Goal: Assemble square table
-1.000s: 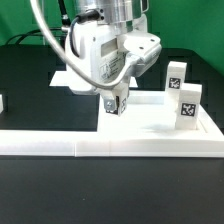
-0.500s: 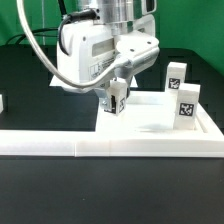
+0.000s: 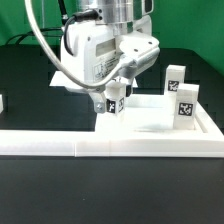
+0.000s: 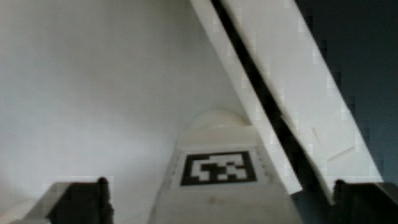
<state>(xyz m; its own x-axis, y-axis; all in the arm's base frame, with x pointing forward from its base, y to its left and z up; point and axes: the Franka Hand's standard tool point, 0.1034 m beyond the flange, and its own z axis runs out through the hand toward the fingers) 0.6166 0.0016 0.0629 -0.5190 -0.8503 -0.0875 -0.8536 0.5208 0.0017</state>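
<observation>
since the earlier frames you are seeing the arm shift slightly sideways and the jaws spread apart around the leg post they were gripping; that post is now standing free on the slab.

going from the exterior view's left: a small white piece (image 3: pixel 2 102) is sitting at the edge of the black counter (image 3: pixel 30 80), too cropped to identify. next, the white arm is reaching down over the middle of the scene, and its jaws (image 3: pixel 113 99) are standing wide, hanging on either side of the leg post (image 3: pixel 112 103) without visibly pinching it. that post is standing upright, tag facing the camera, at the near-left corner of the square table slab (image 3: pixel 150 118), which is lying flat on the counter just behind the long white border rail (image 3: pixel 110 146). further right, two more leg posts are standing upright: one (image 3: pixel 186 105) on the slab's right part, and another (image 3: pixel 176 76) behind it, where you cannot tell whether it is resting on the slab or on the counter.

in the wrist view, you are looking down at the tagged side of the leg post (image 4: pixel 221 166) between the two dark fingertips (image 4: pixel 75 203), with a gap showing on each side of it, and the white slab (image 4: pixel 89 90) filling the background.
</observation>
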